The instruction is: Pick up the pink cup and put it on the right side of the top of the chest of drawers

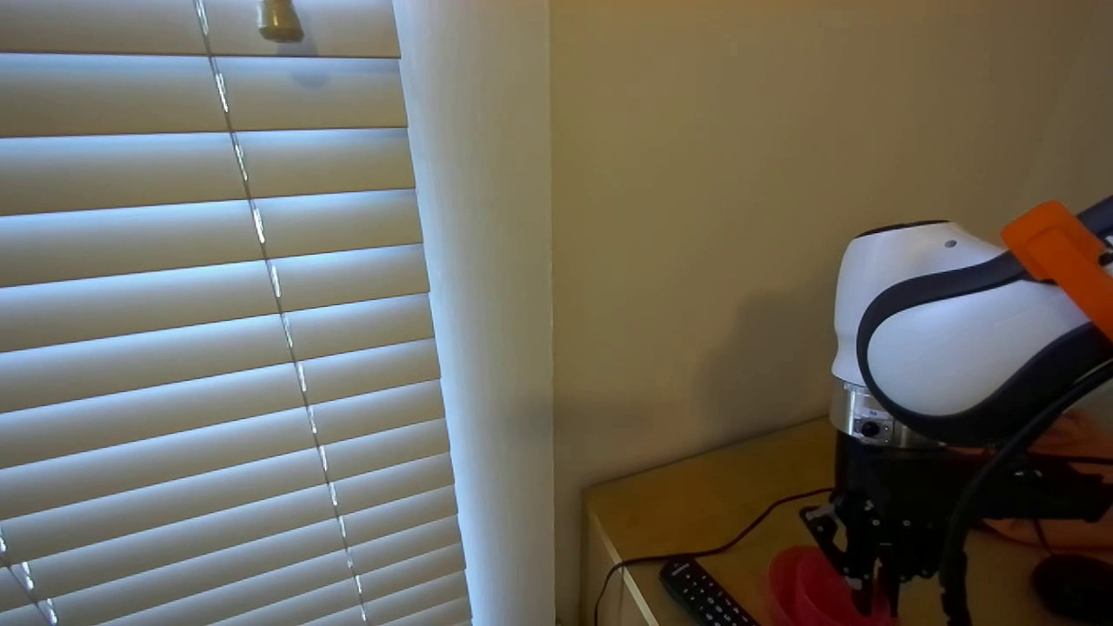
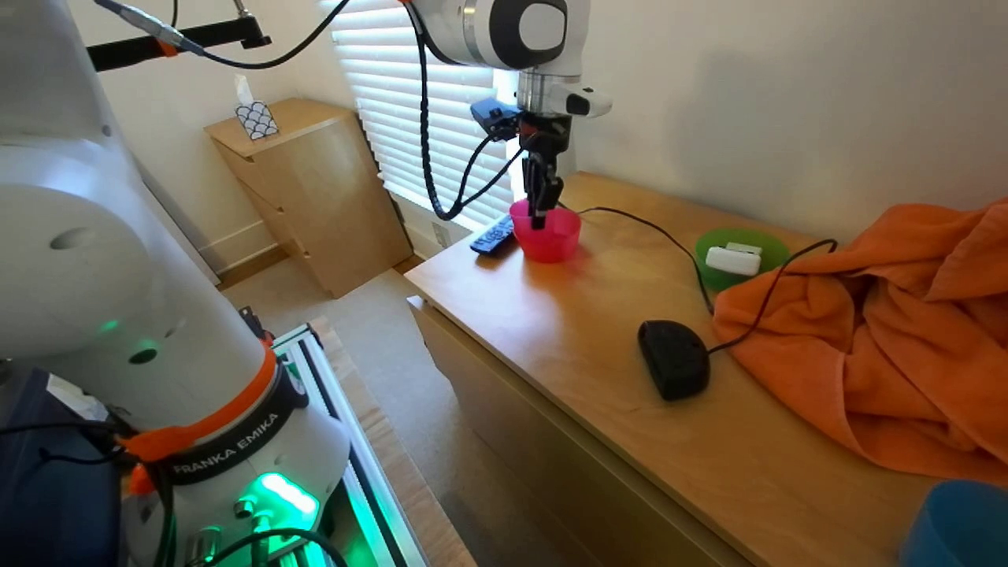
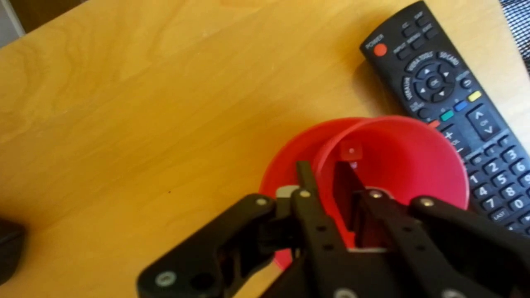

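Wrist view: pink cup [image 3: 401, 157], with remote [image 3: 459, 109] at two o'clock.
Its wall is straddled by the narrowly parted hand [image 3: 324, 170]; grip cannot be determined.

The pink cup [image 3: 418, 155] is seen mouth upward, round-rimmed and plain, a bright red-pink. In the wrist view a second red curve is overlapped by its rim toward 9 o'clock; two nested cups are shown. In an exterior view the cup is placed toward 10 o'clock on the bench [image 2: 606, 339], near the edge there. The bench is finished in pale brown wood, and front panels are seen below toward 8 o'clock.
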